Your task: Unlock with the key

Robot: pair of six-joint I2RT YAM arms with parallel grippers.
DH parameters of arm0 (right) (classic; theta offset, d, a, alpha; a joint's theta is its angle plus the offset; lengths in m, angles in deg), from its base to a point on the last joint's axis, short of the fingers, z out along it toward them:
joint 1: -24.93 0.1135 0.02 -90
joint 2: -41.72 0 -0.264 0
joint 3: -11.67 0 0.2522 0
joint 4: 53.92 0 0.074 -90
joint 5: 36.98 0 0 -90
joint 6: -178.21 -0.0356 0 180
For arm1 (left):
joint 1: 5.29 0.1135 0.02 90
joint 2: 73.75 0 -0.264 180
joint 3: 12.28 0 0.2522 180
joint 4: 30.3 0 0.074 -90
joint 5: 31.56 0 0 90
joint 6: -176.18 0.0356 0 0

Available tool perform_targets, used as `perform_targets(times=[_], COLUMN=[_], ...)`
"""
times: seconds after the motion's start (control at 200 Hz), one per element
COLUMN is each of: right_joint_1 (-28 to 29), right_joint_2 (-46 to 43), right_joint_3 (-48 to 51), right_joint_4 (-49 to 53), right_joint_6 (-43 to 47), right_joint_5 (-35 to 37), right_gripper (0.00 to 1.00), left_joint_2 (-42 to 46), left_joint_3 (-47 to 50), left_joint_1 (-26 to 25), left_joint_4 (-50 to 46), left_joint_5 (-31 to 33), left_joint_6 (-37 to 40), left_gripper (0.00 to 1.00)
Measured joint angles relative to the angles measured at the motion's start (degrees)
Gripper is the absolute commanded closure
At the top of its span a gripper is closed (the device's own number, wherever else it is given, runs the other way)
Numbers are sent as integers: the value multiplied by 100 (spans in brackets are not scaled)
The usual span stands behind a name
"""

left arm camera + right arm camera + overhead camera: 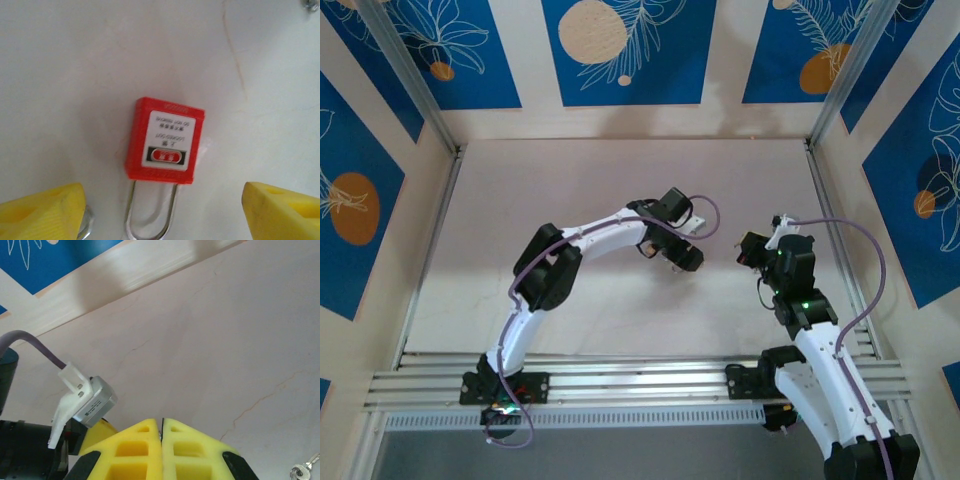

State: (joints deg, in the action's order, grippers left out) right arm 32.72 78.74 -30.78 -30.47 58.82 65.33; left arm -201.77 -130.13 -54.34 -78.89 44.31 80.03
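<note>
Left gripper (163, 199): spread wide, hanging over the table (75, 70), gripping nothing. One yellow finger (42, 212) out to each side, both apart from the red padlock (165, 140) lying flat right between them. Just ahead of the fingertips, the padlock's red body with a white label facing up. Closer in, its steel loop (150, 220), nearer the left finger. Past the padlock, bare table with lots of room on every side. Far ahead and to the right, a tiny shiny bit (310, 4) at the very corner, too small to tell.

Right gripper (161, 422): clenched tight, yellow fingers (135, 450) pressed together. Cannot tell if anything thin sits in between. Down to its right, near but not touching, the key (311, 461), small and silvery, flat on the table with a ring (298, 473). To its left, close by, the left arm's wrist (82, 407) with a purple cable (35, 347). Ahead, wide bare table all the way to the pale bottom edge of the back wall (100, 285).

From above, both grippers near the middle of the table. Walls on three sides, well away. Metal rails (640, 380) along the near edge, back by the arm bases.
</note>
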Motion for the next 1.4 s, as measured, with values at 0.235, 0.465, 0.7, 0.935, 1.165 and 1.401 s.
perform_targets(times=[0.235,0.465,0.7,0.935,1.165,1.401], right_joint_1=[-236,-313,-321,-332,-332,-382], right_joint_2=[-129,-133,-133,-133,-136,-199], right_joint_3=[0,46,92,109,109,109], right_joint_4=[22,26,24,24,24,24], right_joint_6=[-125,-188,-229,-229,-229,-229], right_joint_5=[-105,-210,-273,-337,-339,-341], right_gripper=[100,100,100,100,100,100], left_joint_2=[-435,-953,-1158,-1318,-1349,-1198], left_joint_3=[-914,-1456,-1641,-1908,-1954,-1659], left_joint_1=[-267,-411,-444,-485,-551,-573], left_joint_4=[-527,-1005,-1217,-1373,-1399,-1128], left_joint_5=[592,791,1012,1263,1425,1423], left_joint_6=[542,872,992,1084,1104,1117], left_gripper=[33,34,36,43,54,62])
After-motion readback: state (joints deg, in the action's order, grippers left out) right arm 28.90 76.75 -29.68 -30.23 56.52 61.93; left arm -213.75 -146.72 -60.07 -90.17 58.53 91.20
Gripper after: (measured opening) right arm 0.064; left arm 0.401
